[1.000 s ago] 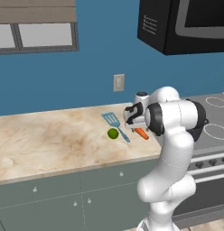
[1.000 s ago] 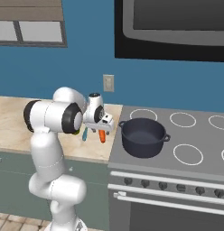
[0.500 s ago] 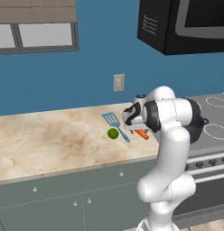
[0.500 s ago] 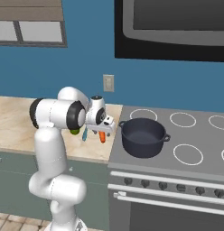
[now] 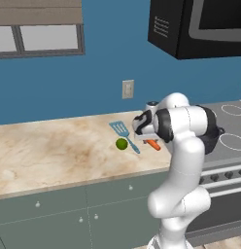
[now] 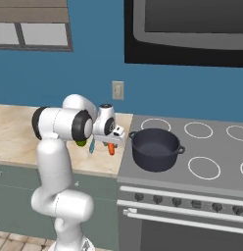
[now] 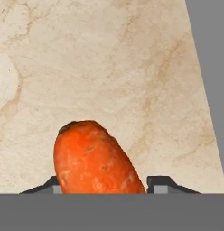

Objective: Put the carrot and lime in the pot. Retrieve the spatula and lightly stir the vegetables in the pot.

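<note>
A blue-walled kitchen with a marbled beige counter (image 5: 54, 151) running up to a grey stove (image 6: 192, 166). The dark pot (image 6: 155, 148) sits on the stove's near left burner. On the counter lie the light blue spatula (image 5: 123, 133) and, just beside it, the lime (image 5: 121, 144). The claw (image 7: 101, 186) is down at the carrot (image 7: 93, 158), a fingertip on each side; whether it grips yet, I cannot tell.
</note>
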